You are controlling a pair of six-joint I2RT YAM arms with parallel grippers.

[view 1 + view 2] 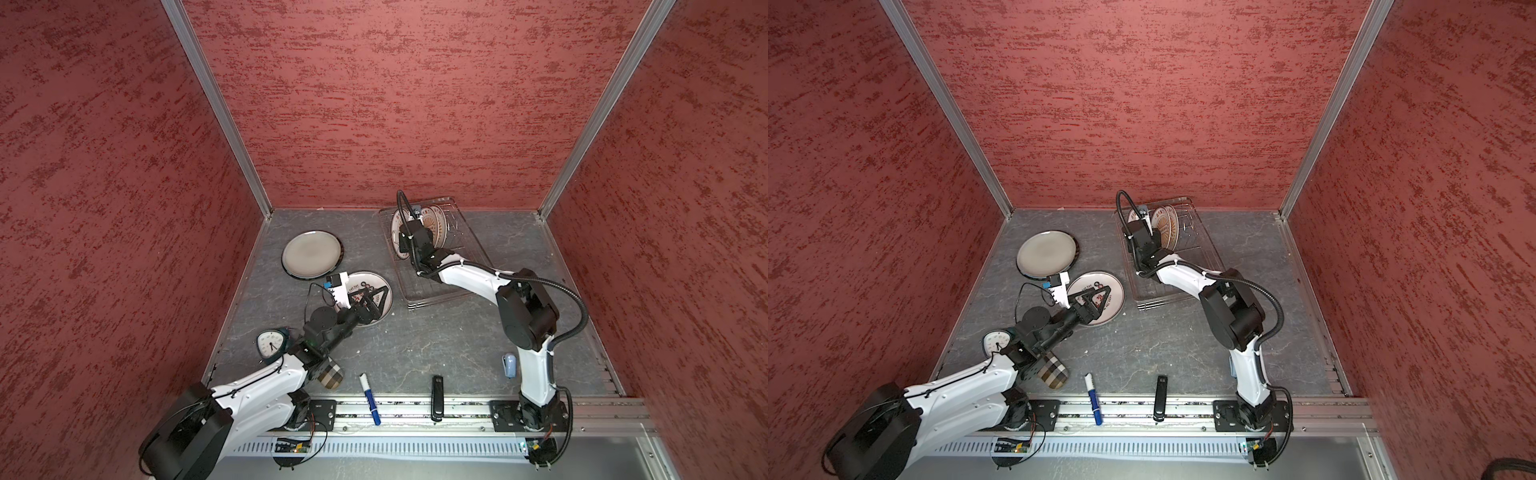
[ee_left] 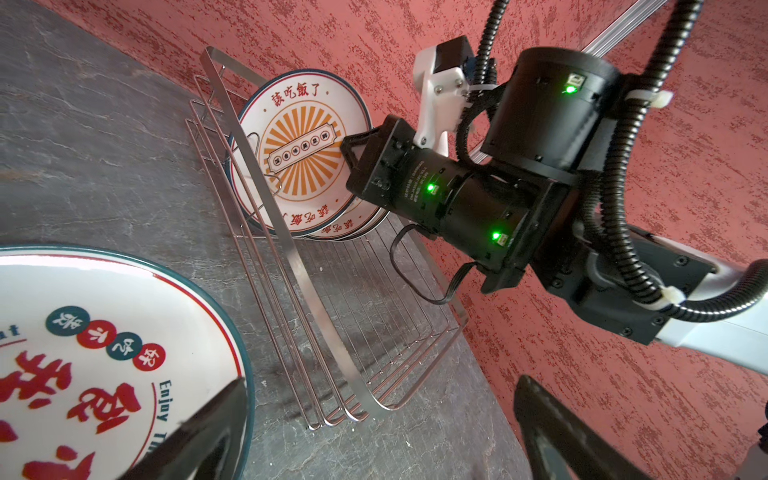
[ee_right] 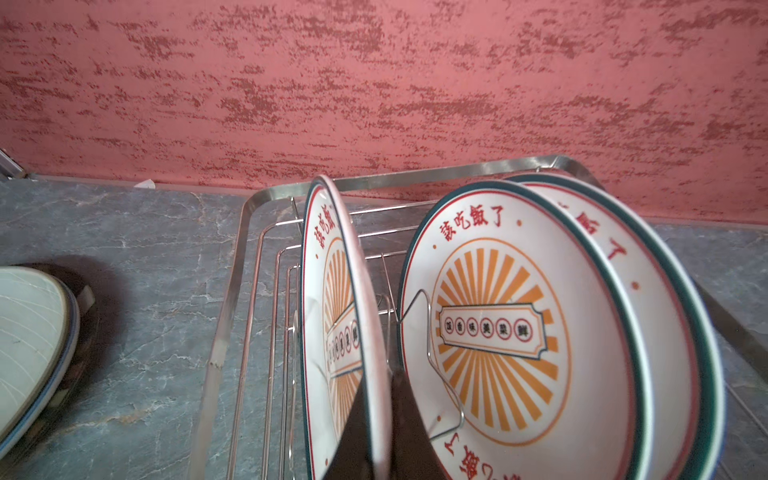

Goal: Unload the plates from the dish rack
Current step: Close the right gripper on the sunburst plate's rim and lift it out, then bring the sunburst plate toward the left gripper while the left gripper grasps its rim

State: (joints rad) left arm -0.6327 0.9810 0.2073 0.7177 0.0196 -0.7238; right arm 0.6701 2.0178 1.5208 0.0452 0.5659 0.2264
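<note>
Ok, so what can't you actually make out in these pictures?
- Plate count in the dish rack: the right arm covers part in both top views; the right wrist view shows three, the rearmost plate mostly hidden behind its neighbour.
- Right gripper on the front plate: fingers cut off by the right wrist view's bottom edge.
- Clock: reading too small in both top views.
- Checked object: partly under the left arm.

Soft, even light fills the booth, and the red walls [image 1: 395, 104] tint the upright plate [image 3: 332, 291] pink. Shadows on the worktop [image 1: 415, 340] are faint and soft-edged. Both top views show the straight posts [image 1: 216, 108] leaning outward toward the corners. In the right wrist view the right gripper [image 3: 382, 424] is a dark, unfocused wedge at 6 o'clock, and the rear plates [image 3: 665, 332] smear at 3 o'clock.
</note>
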